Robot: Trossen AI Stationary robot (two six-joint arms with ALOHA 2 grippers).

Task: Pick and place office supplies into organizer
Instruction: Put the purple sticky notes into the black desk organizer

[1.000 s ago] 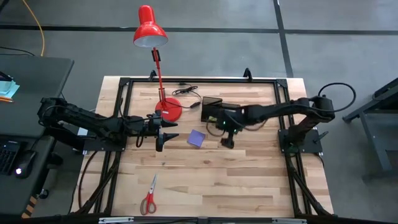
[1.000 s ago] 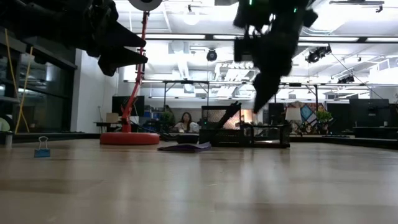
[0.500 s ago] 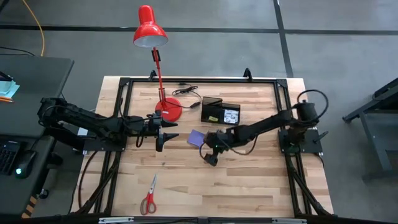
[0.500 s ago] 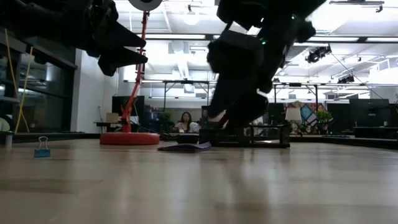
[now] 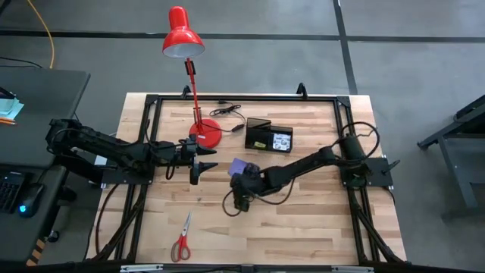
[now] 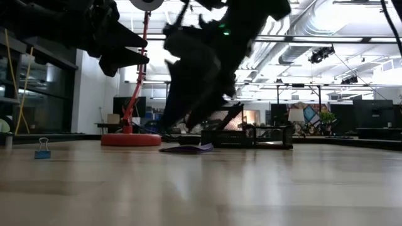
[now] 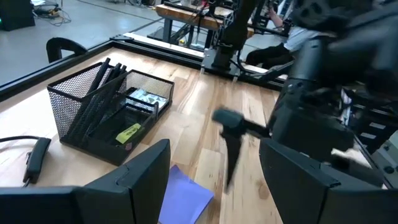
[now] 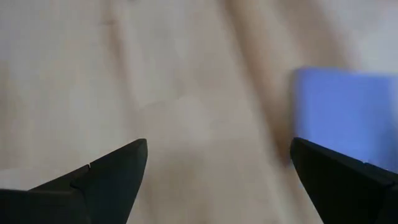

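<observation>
Dark fingers of the right gripper stand wide and empty, low over bare desk just beside the purple notepad. Closing here would likely miss it, or nudge it away from the organizer; the left gripper waits, partly open.

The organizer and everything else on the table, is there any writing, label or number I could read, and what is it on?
No text can be read in any view.
The white-blue patterned packet in the organizer: print too small and blurred to read.
The yellow piece beside it: no legible marks.
The purple notepad: blank.
The red desk lamp and the red-handled scissors: no lettering visible.
</observation>
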